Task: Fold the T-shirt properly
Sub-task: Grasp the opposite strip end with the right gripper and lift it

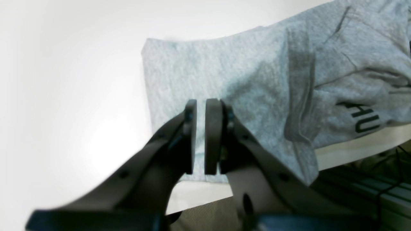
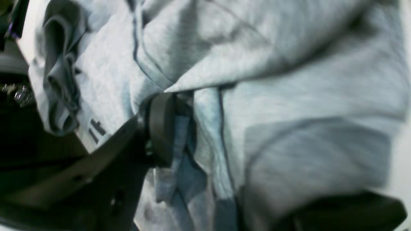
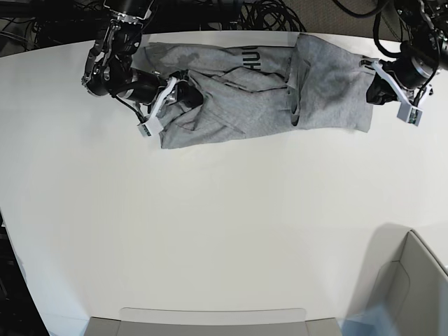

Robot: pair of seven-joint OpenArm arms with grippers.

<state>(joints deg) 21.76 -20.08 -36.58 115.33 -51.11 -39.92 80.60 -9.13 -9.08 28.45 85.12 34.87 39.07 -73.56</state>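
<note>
We note cables (image 3: pixel 269 12) behind the table (image 3: pixel 224 238). Left pincer (image 1: pixel 200 138) nearly clenched, empty, over the T-shirt (image 3: pixel 245 98); right pincer (image 2: pixel 179 128) part open amid bunched T-shirt fabric.

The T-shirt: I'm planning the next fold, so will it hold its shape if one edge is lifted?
Probably not. The T-shirt already lies in soft creases and overlapping layers, so it would likely sag and drape. It bunches around the right hand, suggesting it is limp. Its matte knit looks unlikely to slip.
</note>
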